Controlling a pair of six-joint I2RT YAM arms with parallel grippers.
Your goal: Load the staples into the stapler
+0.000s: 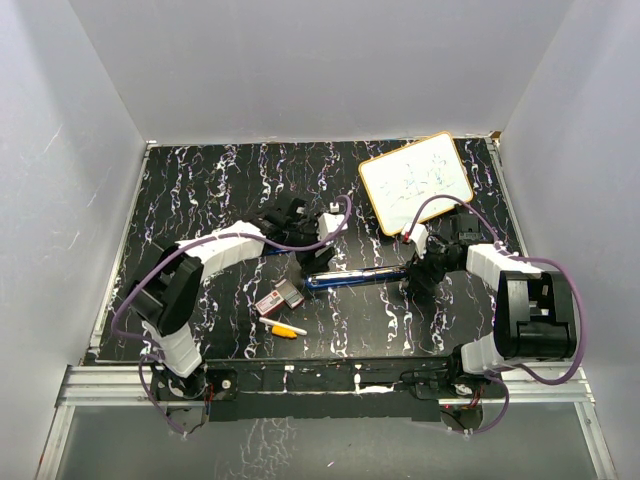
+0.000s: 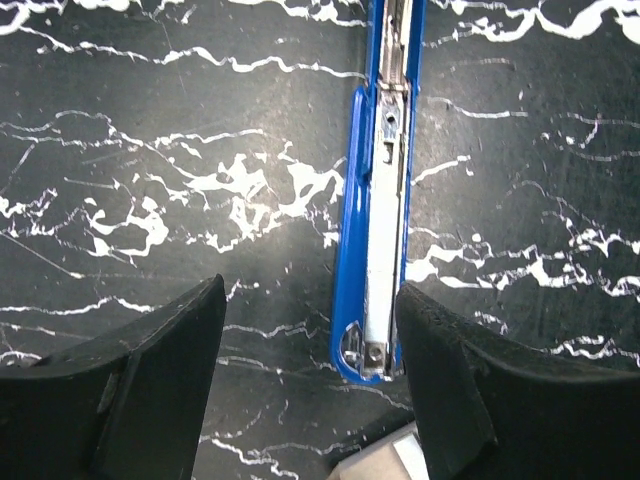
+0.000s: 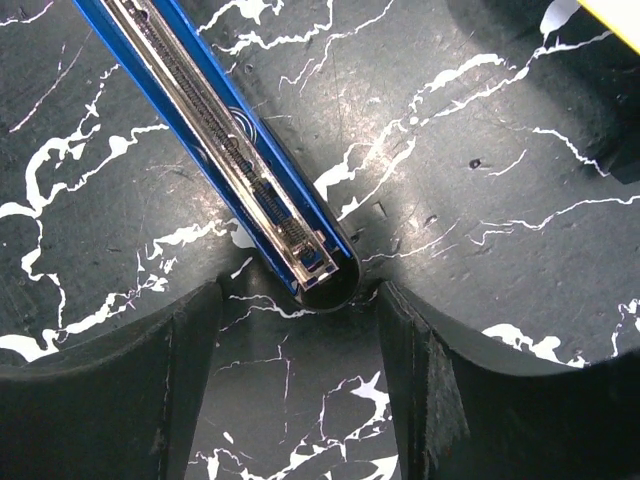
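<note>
Since the left gripper [image 2: 310, 300] and right gripper [image 3: 300, 300] hang spread and empty over the ends of the opened stapler [image 1: 352, 276], one should fetch the staples [image 1: 279, 298] lying near the marker [image 1: 283, 327] and seat a strip squarely in its channel.

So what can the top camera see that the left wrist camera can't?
Only the top camera shows the whiteboard, the whole little red-and-white staple box and the yellow-and-white marker. Only the left wrist camera shows, up close, the shiny metal track inside the stapler, whose end sits between the fingers of the open left tool. Both show the blue stapler and the black marbled table.
</note>
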